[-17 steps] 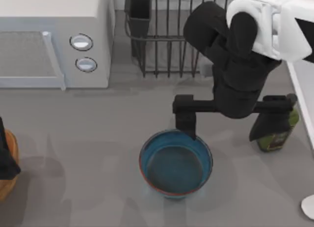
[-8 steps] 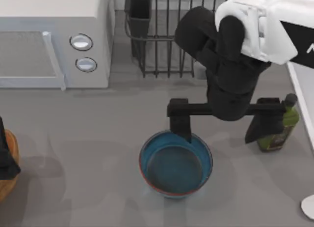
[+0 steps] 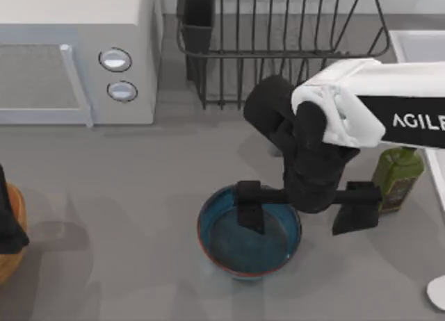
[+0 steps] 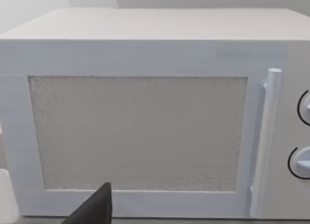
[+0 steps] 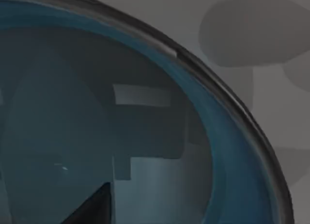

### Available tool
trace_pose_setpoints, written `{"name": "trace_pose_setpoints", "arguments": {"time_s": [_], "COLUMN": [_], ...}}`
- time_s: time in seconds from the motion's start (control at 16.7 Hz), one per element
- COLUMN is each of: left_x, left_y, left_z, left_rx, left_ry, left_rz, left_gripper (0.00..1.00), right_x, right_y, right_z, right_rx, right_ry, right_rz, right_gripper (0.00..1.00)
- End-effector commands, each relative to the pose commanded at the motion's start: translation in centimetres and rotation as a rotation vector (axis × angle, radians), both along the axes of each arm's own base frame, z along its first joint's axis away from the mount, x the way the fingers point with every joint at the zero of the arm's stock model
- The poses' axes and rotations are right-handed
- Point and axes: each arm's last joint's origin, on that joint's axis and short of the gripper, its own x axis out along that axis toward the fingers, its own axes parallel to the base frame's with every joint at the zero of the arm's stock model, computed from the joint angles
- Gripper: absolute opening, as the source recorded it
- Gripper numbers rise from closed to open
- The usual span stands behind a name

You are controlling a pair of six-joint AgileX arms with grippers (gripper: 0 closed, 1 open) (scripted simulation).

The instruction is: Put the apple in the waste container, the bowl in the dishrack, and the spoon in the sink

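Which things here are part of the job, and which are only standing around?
Part of the job:
- bowl, with the right gripper over it
- dishrack
- sink
- spoon
- waste container, beside the parked left gripper

Only standing around:
- microwave
- green bottle

Bowl (image 5: 97,136): deep blue-teal interior seen from close above, taking up most of the frame. Inner wall brighter blue toward the rim, darker toward the bottom, with pale rectangular reflections and blocky dark shadows lying across the inside. Rim: thin dark curved edge, arcing from the upper left to the lower right. Worktop (image 5: 252,44): plain grey surface outside the rim, carrying soft rounded shadows. Pincer finger (image 5: 92,207): dark pointed tip at the lower edge of the frame, seen over the bowl's interior.
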Motion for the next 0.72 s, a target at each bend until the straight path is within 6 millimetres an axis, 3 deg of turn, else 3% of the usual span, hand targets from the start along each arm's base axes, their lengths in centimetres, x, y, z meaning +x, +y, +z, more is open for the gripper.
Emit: {"name": "trace_pose_setpoints", "arguments": {"time_s": [0.3,0.72], "left_x": [0.0,0.0], "left_y": [0.0,0.0], "left_z": [0.0,0.0], "left_rx": [0.0,0.0], "left_ry": [0.0,0.0], "left_rz": [0.0,0.0], "left_gripper": [1.0,1.0], "right_x": [-0.15,-0.15], "right_y": [-0.1,-0.1], "right_z": [-0.86,-0.86], "right_rx": [-0.004,-0.004], "right_ry": [0.005,0.005], "right_rz": [0.0,0.0], "right_gripper": [1.0,0.47]}}
